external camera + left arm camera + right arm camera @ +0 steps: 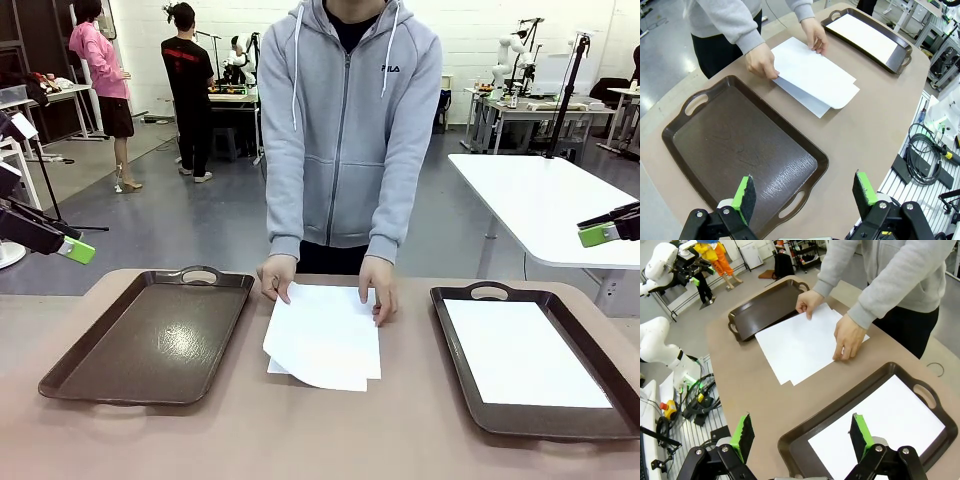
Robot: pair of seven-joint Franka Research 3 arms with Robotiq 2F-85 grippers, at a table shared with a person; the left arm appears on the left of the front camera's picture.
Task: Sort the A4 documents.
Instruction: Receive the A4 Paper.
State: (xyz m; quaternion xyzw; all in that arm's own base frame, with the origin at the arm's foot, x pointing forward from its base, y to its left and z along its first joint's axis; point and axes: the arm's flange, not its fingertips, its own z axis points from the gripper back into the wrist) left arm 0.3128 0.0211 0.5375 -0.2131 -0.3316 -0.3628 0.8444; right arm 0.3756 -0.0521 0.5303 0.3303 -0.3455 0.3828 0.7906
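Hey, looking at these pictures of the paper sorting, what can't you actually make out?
- How many sheets the middle stack holds: front view, they overlap; at least two show.
- Stack's far edge: front view, under the person's hands.
- Whether the sheet in the right tray covers others: every view, it hides anything beneath.
- Right tray's near end: right wrist view, cut off by the bottom edge.

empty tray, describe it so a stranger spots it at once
On the tan table, two dark brown trays flank the paper stack. The empty tray is on the robot's left: bare and glossy, while the right tray holds a white sheet.
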